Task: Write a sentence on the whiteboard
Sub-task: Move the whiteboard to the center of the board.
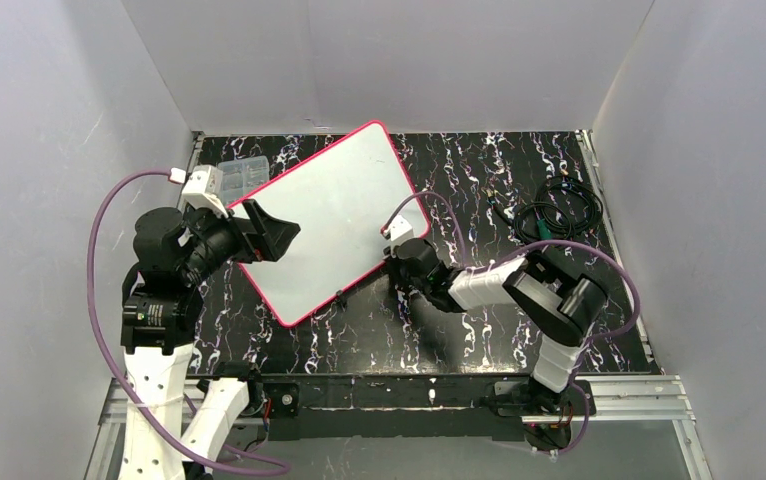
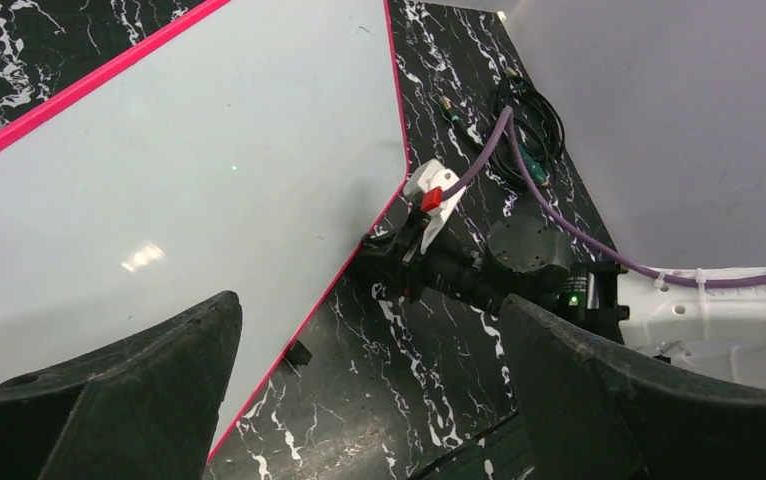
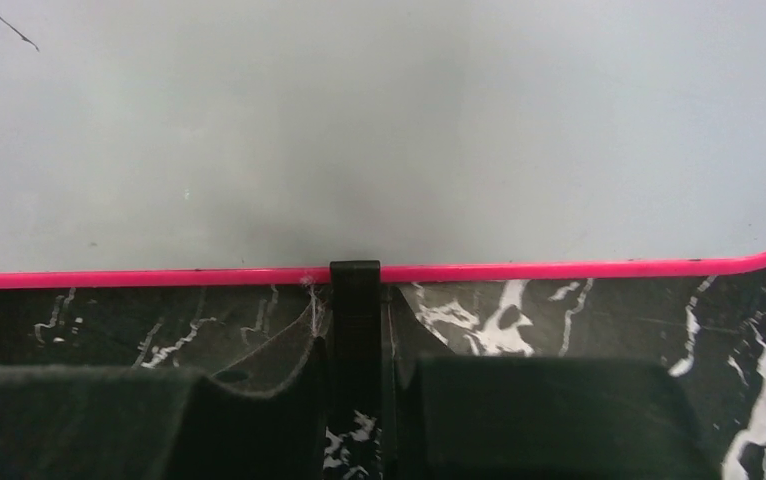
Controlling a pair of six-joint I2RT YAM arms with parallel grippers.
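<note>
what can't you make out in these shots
Right wrist view: fingers of the right gripper hide the base of the thin black object; marker or not, unclear.
Top view: the left gripper covers a corner of the whiteboard.
Top view: contents of the clear box too small.

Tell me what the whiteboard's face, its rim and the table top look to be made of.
Whiteboard: smooth, glossy white face, likely coated or melamine; a lamp glare shows in the left wrist view. Rim: thin bright pink strip, probably plastic. Table top: black with white marble-like veins, likely a printed laminate or mat, not surely stone.
</note>
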